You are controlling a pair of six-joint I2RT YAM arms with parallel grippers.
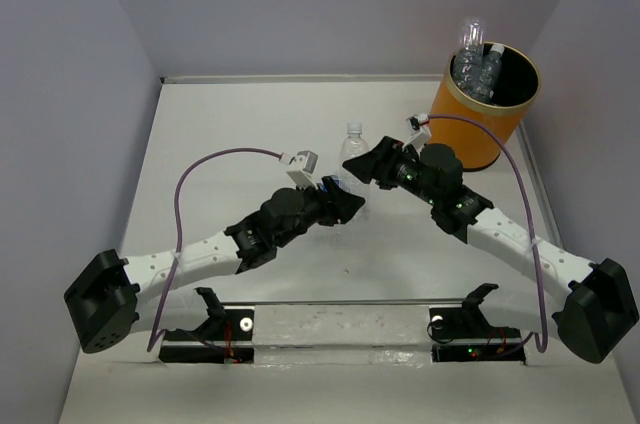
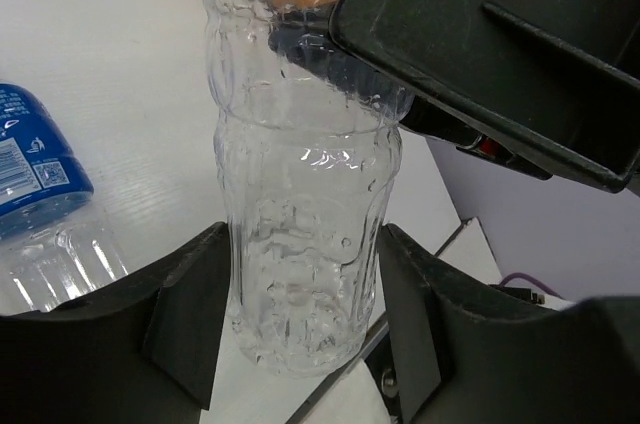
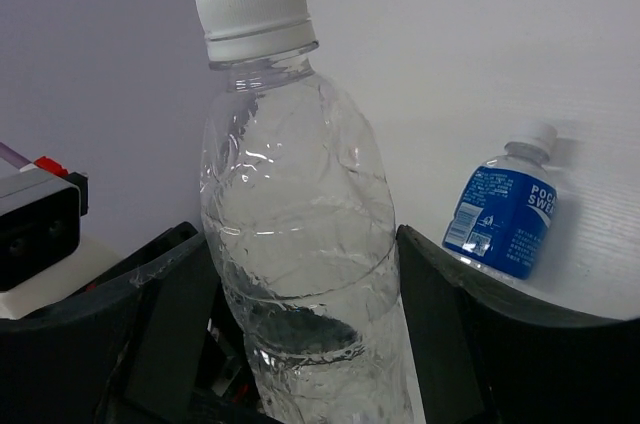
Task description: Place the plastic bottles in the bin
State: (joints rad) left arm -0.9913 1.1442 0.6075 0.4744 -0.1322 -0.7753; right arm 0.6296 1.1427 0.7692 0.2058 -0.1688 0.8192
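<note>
The left claw straddles the lower body of an upright clear bottle at mid-worktop, its fingers close against the walls. The right claw straddles the same bottle higher up. Whether either one squeezes cannot be told. The bottle's long axis is vertical, and the bin lies to the right, nearer the right arm.

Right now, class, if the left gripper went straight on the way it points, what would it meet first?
The clear bottle, which is already between the left gripper's fingers. Just beyond it, the right gripper faces it from the other side; the gap between them is hard to judge.
</note>
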